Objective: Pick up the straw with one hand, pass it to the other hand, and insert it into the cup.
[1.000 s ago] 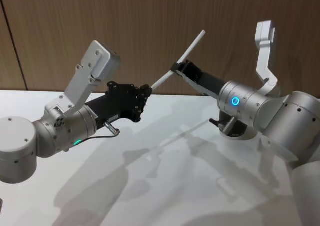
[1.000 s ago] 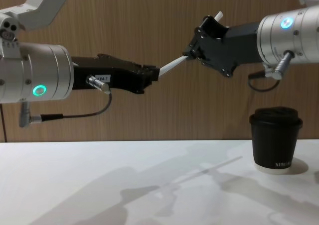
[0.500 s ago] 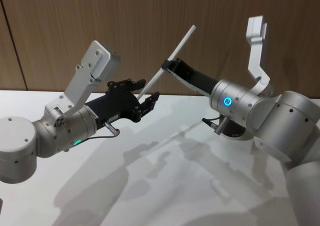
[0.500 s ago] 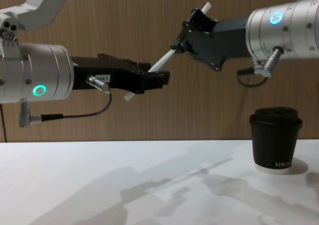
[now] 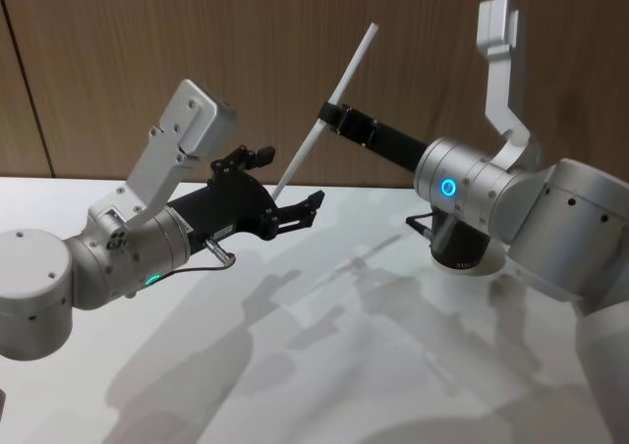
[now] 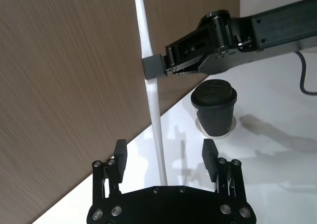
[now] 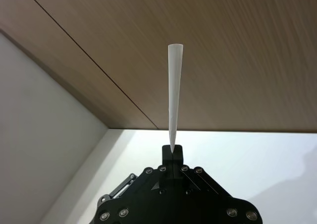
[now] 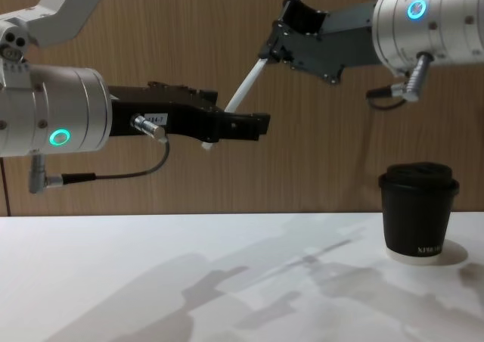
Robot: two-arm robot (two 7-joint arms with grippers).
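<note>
The thin white straw [image 5: 339, 85] hangs tilted in the air, pinched near its middle by my right gripper [image 5: 329, 117], which is shut on it. In the right wrist view the straw [image 7: 173, 95] rises straight from the shut right gripper [image 7: 172, 152]. My left gripper [image 5: 287, 179] is open, and the straw's lower end sits between its spread fingers [image 6: 120, 154] without touching them. In the chest view the black lidded cup [image 8: 417, 213] stands upright on the table at the right, below the right gripper [image 8: 272, 51]. The left gripper [image 8: 242, 119] is level with the straw's lower tip.
A white table [image 8: 227, 281] spreads below both arms. A brown wood-panel wall [image 5: 246, 41] stands behind it. In the head view the cup [image 5: 450, 250] is partly hidden behind my right arm.
My left gripper opened and let go of the straw's lower end. The right gripper carried the straw up and to the left, tilting it steeper.
</note>
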